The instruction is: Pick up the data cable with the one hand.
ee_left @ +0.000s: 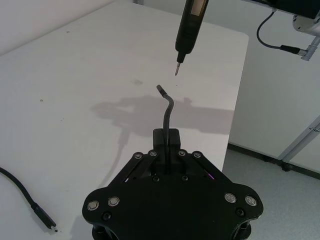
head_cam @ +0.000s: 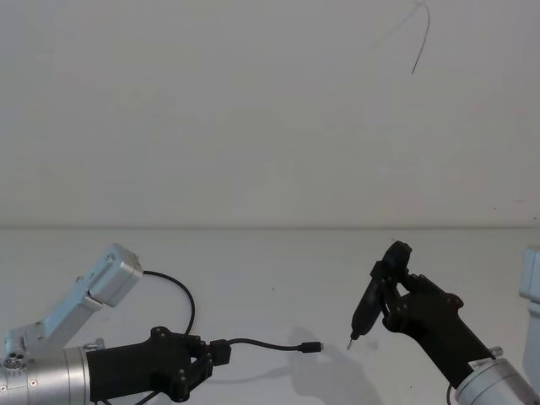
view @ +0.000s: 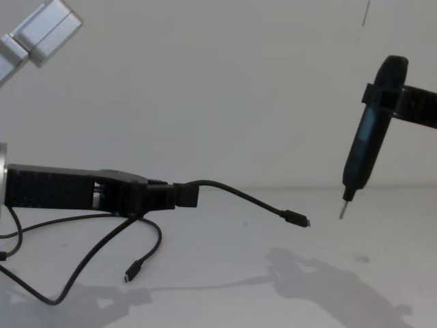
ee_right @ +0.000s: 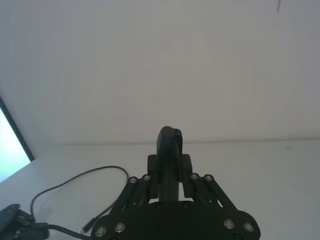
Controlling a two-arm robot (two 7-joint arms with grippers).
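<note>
The data cable (head_cam: 261, 342) is a thin black cord. My left gripper (head_cam: 221, 352) is shut on it a short way behind one plug (head_cam: 312, 347), which sticks out in the air above the white table (head_cam: 270, 278). In the chest view the left gripper (view: 186, 194) holds the cable (view: 239, 197) level, and the rest hangs down in a loop to the other plug (view: 133, 273) on the table. My right gripper (head_cam: 390, 283) is shut on a black pen-shaped tool (head_cam: 369, 304), whose metal tip (view: 341, 212) hangs just right of the held plug (view: 297, 219).
In the left wrist view the table's right edge (ee_left: 235, 125) drops to the floor close behind the pen tool (ee_left: 192, 25). Loose cable (ee_right: 75, 180) curls on the table beside my left arm. A pale wall rises behind the table.
</note>
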